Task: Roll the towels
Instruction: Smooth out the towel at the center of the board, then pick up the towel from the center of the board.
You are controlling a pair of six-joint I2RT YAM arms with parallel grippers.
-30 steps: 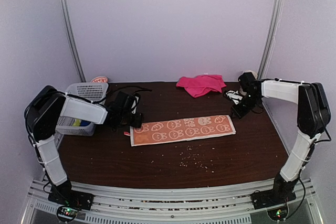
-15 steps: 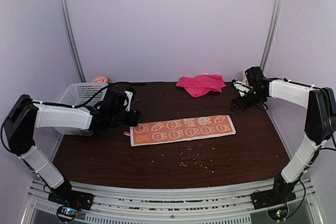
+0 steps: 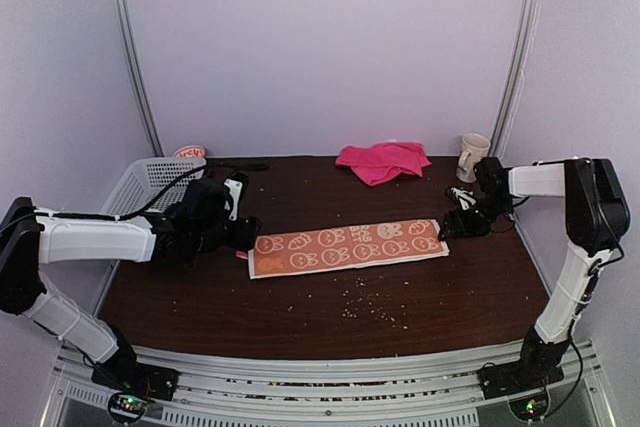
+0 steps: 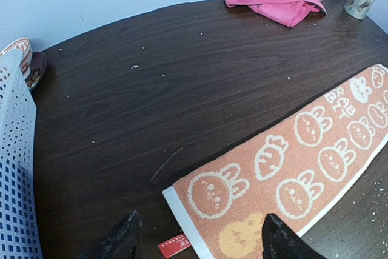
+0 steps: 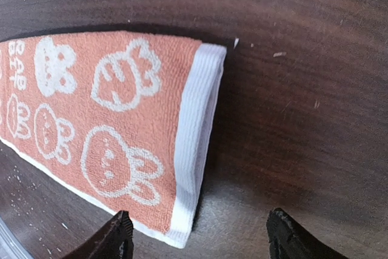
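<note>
- Dark tabletop (image 3: 300, 317): orange rabbit towel (image 3: 345, 247) flat mid-frame, pink towel (image 3: 383, 160) crumpled above.
- Jaws apart, left gripper (image 4: 200, 238) and right gripper (image 5: 203, 235) poise at its ends, seemingly not touching.
- Rolling unstarted; next, pinch one end.

We count two towels, an orange towel (image 3: 345, 247) and a pink towel (image 3: 383, 161), one basket (image 3: 150, 175) and one mug (image 3: 472, 155).

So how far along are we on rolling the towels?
Done: the orange towel lies flat as a long strip. In hand: left gripper and right gripper, both open, sit at its ends, holding nothing. Left: rolling it, then the pink towel crumpled at the back.
</note>
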